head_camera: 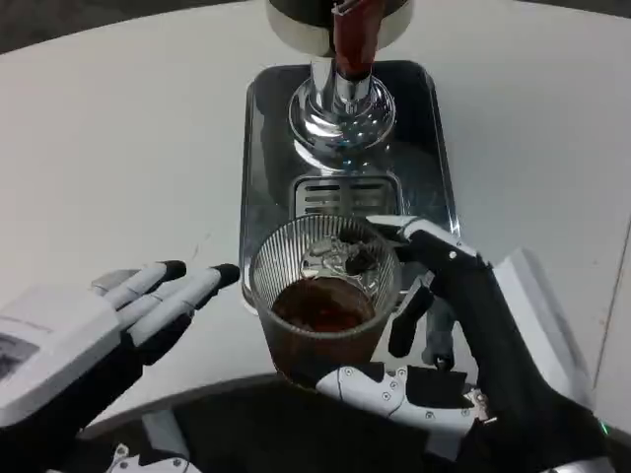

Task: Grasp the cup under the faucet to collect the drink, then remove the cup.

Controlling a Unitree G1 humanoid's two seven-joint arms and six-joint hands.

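A ribbed clear glass cup [325,296] holds brown drink and is held in the air above the near end of the shiny metal drip tray [266,148]. My right hand [449,345] grips the cup, with fingers [419,236] along its right side and the thumb [380,389] across its front base. Above the tray's far end rises the chrome faucet [343,99] with a red tap handle [353,39]; the cup is nearer to me than the spout. To the left of the cup my left hand [108,320] is held above the table, fingers stretched out, holding nothing.
The white table [118,148] spreads out on both sides of the tray. Its near edge curves just below the cup, with dark floor beyond it. A slotted drain grate [345,192] lies in the tray behind the cup.
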